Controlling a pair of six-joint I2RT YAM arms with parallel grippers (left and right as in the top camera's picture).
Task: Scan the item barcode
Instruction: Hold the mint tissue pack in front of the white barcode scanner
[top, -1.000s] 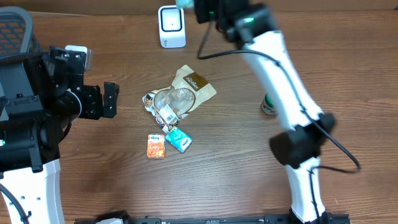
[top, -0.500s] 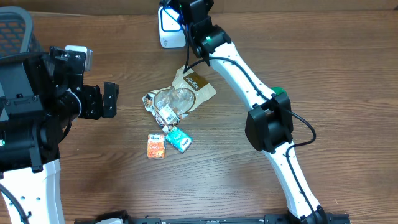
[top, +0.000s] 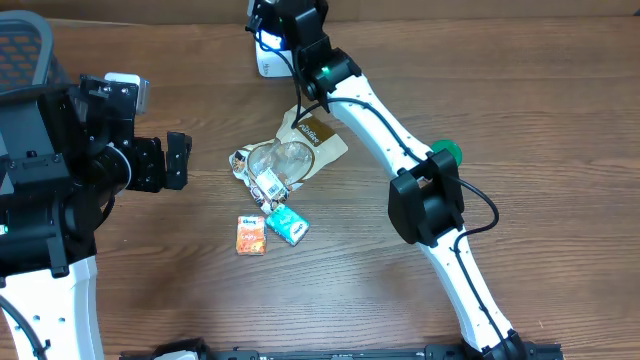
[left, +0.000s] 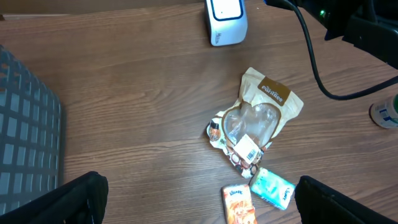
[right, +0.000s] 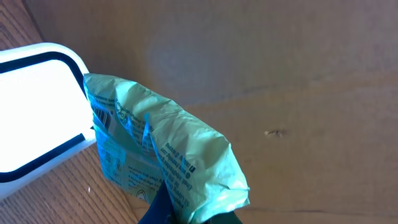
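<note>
Green crinkled film was seen in the lower middle of the right wrist view: a soft green packet, pinched at its lower end by the right gripper, whose jaws were shut tight on it. The packet was held off the table, at the far edge, just beside the white scanner. From the gripper the packet rose up and to the left, so that its long axis ran from the jaws toward the scanner's dark-rimmed window. Its upper left corner was seen against the window's right edge, though whether the two touched could not be told. Dark print, possibly the bars of the code, was visible on the left flank of the packet, the side turned toward the scanner. It was judged that the coming move would hinge on that flank being swung squarely across the window, since only an edge of the packet appeared to lie in front of it.

In the overhead view the right arm was stretched past a brown pouch toward the scanner and was plainly the nearer arm. The left gripper was held wide open and empty at the left side, well apart from scanner and packet alike
</note>
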